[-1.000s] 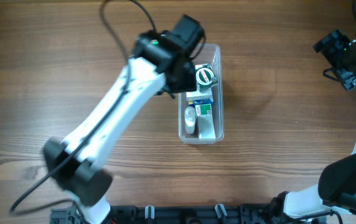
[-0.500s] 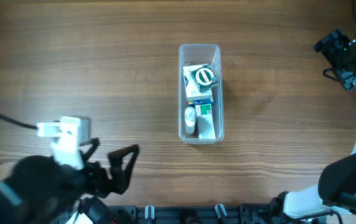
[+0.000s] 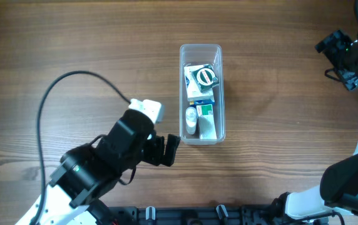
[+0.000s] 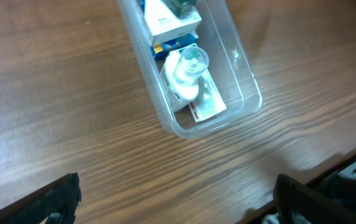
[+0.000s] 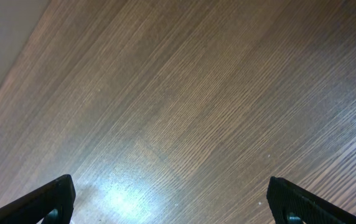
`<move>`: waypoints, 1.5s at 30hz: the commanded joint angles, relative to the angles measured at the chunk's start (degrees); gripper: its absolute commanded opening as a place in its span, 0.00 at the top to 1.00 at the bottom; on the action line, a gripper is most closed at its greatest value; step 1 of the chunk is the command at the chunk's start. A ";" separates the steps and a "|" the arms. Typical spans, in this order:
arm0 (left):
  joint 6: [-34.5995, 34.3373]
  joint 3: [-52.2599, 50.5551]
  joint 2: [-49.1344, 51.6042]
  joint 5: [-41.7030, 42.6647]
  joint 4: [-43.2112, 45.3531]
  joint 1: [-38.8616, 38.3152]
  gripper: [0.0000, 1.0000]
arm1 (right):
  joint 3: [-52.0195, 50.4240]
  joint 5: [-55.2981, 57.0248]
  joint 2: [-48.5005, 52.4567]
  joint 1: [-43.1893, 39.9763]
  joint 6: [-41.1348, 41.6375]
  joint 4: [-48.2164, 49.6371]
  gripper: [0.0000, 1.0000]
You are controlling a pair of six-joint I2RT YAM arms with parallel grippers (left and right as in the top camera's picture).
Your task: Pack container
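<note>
Near left gripper (image 3: 169, 150), part-filled container (image 3: 201, 55)

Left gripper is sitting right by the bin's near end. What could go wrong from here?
1. The open left gripper is close to the near left corner of the container. A sideways swing lower down could shove the bin, which is probably light, across the table.
2. The small bottle sits unsecured beside the boxes at that end, so a knock might tip or shift it.
</note>
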 commanded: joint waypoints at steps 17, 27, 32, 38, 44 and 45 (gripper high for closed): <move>9.20 -40.81 -37.09 13.79 31.43 32.65 0.00 | -0.15 0.98 0.81 0.13 0.76 0.02 0.00; 16.31 -51.47 -53.33 13.77 35.65 38.56 0.00 | -0.15 0.96 0.81 0.13 0.79 0.00 0.00; 22.14 -53.86 -55.28 14.29 38.75 39.41 0.00 | -0.15 0.96 0.81 0.13 0.79 0.00 0.00; 27.15 -53.90 -55.28 14.64 39.10 41.48 0.00 | -0.15 0.96 0.81 0.13 0.79 0.00 0.00; 27.32 -53.92 -55.28 14.67 43.78 42.77 0.00 | -0.15 0.96 0.81 0.13 0.79 0.00 0.00; 27.32 -53.92 -55.28 14.67 46.42 42.77 0.00 | -0.15 0.96 0.81 0.13 0.79 0.00 0.00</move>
